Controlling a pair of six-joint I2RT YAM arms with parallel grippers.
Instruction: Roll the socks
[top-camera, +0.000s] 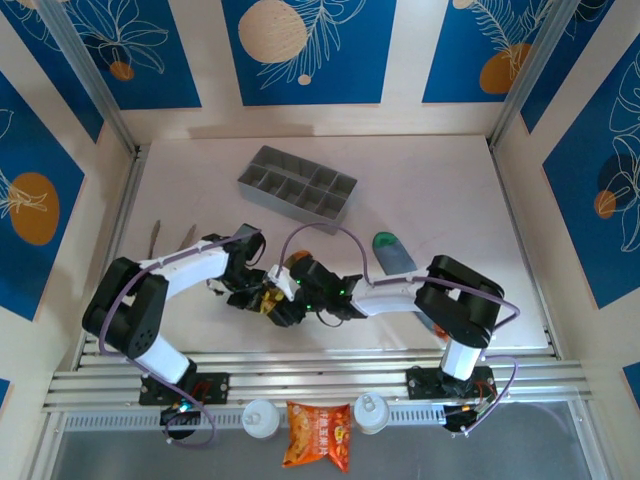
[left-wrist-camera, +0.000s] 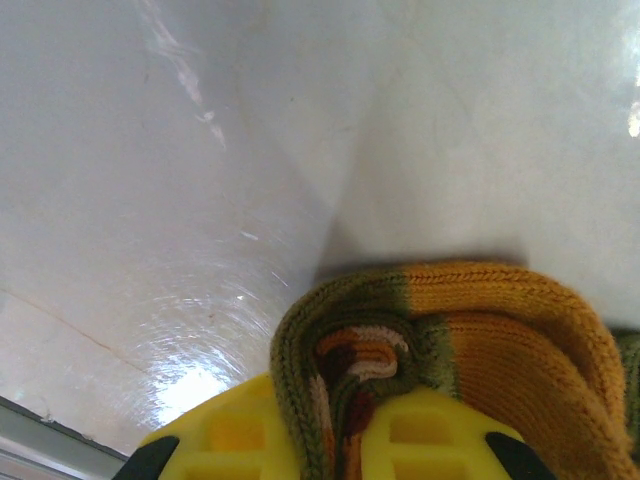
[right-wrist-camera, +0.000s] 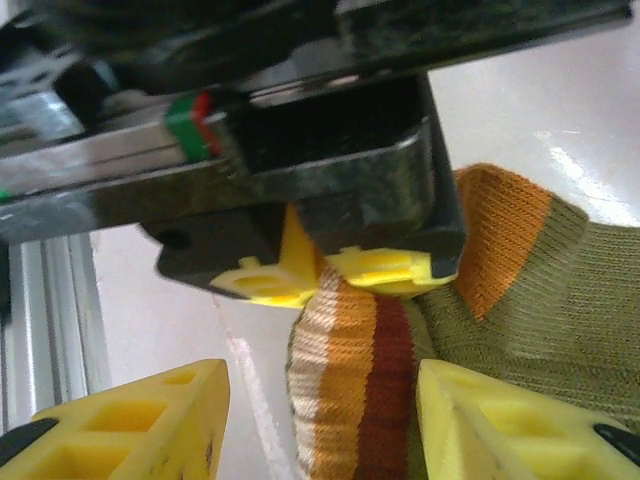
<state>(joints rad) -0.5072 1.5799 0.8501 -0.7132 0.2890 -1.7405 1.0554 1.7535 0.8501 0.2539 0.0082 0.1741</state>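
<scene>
The olive-brown sock (left-wrist-camera: 470, 330), rolled up with an orange toe and orange-cream stripes, is pinched between the yellow fingers of my left gripper (left-wrist-camera: 355, 425), which is shut on it. In the right wrist view its striped end (right-wrist-camera: 360, 390) hangs between the fingers of my right gripper (right-wrist-camera: 320, 425). That gripper is open, with a gap on the left side of the sock. The left gripper's fingertips (right-wrist-camera: 380, 268) clamp the sock just above. From overhead, both grippers (top-camera: 262, 298) (top-camera: 292, 305) meet at the table's near middle. The grey-blue sock (top-camera: 393, 252) with a green toe lies flat to their right.
A grey divided tray (top-camera: 298, 184) stands at the back centre. Two thin tools (top-camera: 170, 238) lie at the left. An orange snack packet (top-camera: 318, 435) and two white caps (top-camera: 260, 417) (top-camera: 371, 412) sit below the aluminium rail at the near edge.
</scene>
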